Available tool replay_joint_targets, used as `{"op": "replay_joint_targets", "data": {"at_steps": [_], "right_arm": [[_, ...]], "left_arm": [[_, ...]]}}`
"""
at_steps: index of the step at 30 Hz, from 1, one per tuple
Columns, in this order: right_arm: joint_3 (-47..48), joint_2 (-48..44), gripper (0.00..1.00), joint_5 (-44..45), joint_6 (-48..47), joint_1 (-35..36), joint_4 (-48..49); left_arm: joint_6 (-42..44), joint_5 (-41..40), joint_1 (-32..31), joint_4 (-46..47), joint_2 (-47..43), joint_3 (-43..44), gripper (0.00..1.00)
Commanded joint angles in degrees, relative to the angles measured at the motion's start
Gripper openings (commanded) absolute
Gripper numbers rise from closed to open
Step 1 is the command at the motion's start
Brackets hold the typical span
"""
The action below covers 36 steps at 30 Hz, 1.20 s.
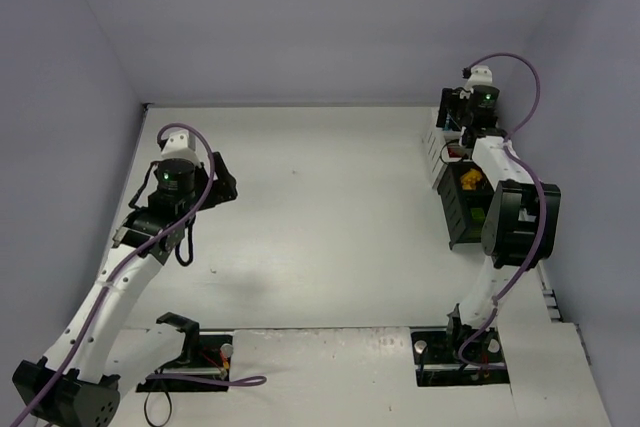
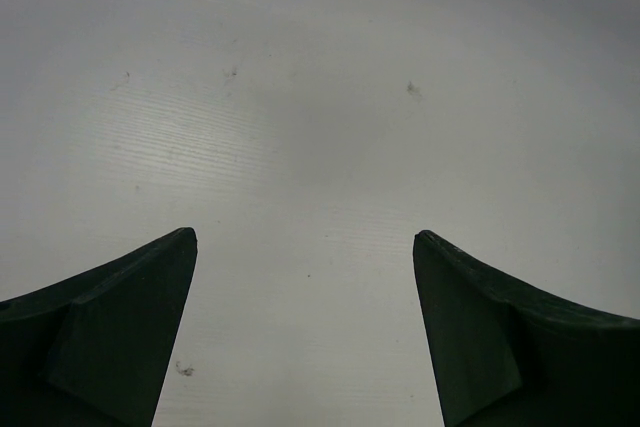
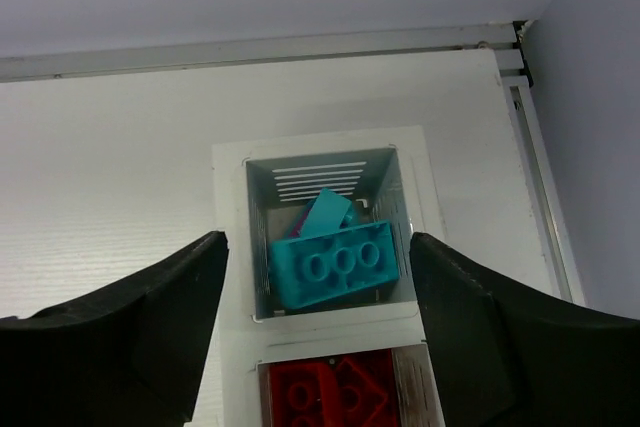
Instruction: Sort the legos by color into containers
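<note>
Right wrist: cyan studded legos [image 3: 340,265] lie in the white slatted container [image 3: 231,237].

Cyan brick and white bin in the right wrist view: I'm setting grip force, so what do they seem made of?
The cyan brick looks like moulded hard plastic, smooth with a slight sheen: crisp edges and round studs. The white bin also seems plastic, matte; thin walls with moulded slats, though painted metal cannot be ruled out.
</note>
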Motion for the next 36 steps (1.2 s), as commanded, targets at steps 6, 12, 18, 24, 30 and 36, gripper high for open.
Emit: {"op": "replay_joint_targets", "data": {"at_steps": [6, 12, 18, 24, 30, 36], "right_arm": [[-0.1, -10.7, 0.76, -4.7, -1.1, 0.6, 2.0], [-2.6, -24.3, 1.00, -10.6, 1.3, 0.8, -4.2], [-8.0, -42.3, 1.00, -12.1, 6.7, 0.8, -9.2], [-16.4, -57.8, 1.00, -14.6, 10.8, 2.1, -13.3], [-23.6, -69.0, 1.00, -5.9, 9.7, 8.7, -17.5], [-25.0, -71.6, 1.00, -2.6, 11.1, 10.5, -20.3]], "left_arm": [[3.0, -2.6, -0.2, -1.8, -3.6, 6.9, 0.82], [5.1, -5.1, -0.2, -5.7, -6.1, 11.0, 0.82], [6.8, -5.1, -0.2, -10.4, -8.4, 14.1, 0.85], [6.7, -5.5, -0.2, -12.9, -10.9, 15.5, 0.86], [6.1, -7.9, -0.2, -14.1, -13.8, 14.3, 0.86], [6.6, -8.8, -0.2, -18.4, -15.1, 15.2, 0.86]]}}
